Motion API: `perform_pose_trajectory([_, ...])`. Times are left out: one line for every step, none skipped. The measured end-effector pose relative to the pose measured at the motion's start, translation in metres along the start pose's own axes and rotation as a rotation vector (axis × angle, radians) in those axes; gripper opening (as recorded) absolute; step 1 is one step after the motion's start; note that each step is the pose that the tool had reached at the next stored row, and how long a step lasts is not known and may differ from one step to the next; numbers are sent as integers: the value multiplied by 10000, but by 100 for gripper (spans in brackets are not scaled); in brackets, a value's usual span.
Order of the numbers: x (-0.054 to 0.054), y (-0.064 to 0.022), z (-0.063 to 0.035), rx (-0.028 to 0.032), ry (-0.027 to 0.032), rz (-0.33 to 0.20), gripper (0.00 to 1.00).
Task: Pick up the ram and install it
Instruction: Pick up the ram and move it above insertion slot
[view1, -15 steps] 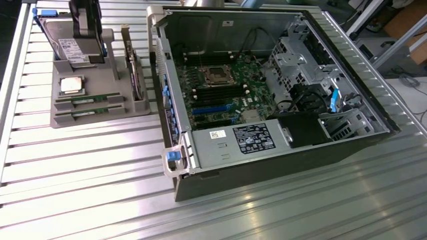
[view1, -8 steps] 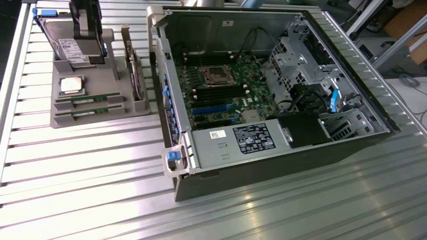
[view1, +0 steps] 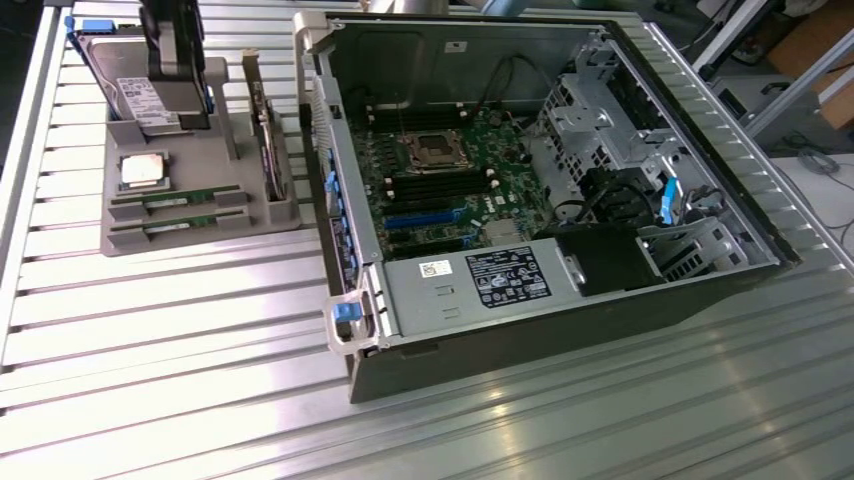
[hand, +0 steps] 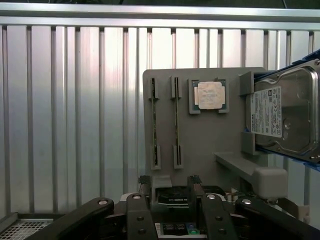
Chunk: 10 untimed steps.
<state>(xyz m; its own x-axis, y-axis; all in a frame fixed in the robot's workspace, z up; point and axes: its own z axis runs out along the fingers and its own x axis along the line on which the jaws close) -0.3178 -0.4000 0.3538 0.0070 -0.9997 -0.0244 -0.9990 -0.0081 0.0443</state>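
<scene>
Gripper (hand: 170, 187): black linked fingers with bolt heads, spread wide, nothing clasped between them. Hangs over the nearer edge of the grey holder (hand: 200, 150).

The ram (hand: 176, 122): out beyond the fingertips, standing on its thin edge in end slots of the holder, well apart from the gripper. Its twin (hand: 154, 122) sits just beside it, parallel, on the side away from the processor chip (hand: 209, 95). Long axis of both runs straight away from the gripper, crosswise to the line joining the two fingers, so the gap looks already lined up across the sticks' thickness – my judgement.

Textures: sticks slim, green, flat; holder matte grey, moulded look; chip square, dull silver; hard drive (hand: 282, 117) glossy metal, white label, off to the chip's far side. Ribbed aluminium table (hand: 65, 125) underneath. Neither stick has left the holder.
</scene>
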Motion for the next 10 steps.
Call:
perform_pose_trajectory([0, 0, 2, 1, 0, 0, 42])
perform_pose_trajectory([0, 0, 5, 0, 0, 0, 42])
perform_pose_trajectory([1, 0, 7, 0, 0, 0, 42])
perform_pose_trajectory([1, 0, 10, 0, 0, 0, 42])
perform_pose_trajectory([1, 0, 11, 0, 0, 0, 42])
perform_pose_trajectory([1, 0, 12, 0, 0, 0, 42])
perform_pose_trajectory([1, -1, 14, 0, 0, 0, 42])
perform_pose_trajectory([1, -1, 17, 0, 0, 0, 42])
perform_pose_trajectory([1, -1, 19, 0, 0, 0, 42])
perform_pose_trajectory([2, -1, 22, 0, 0, 0, 42])
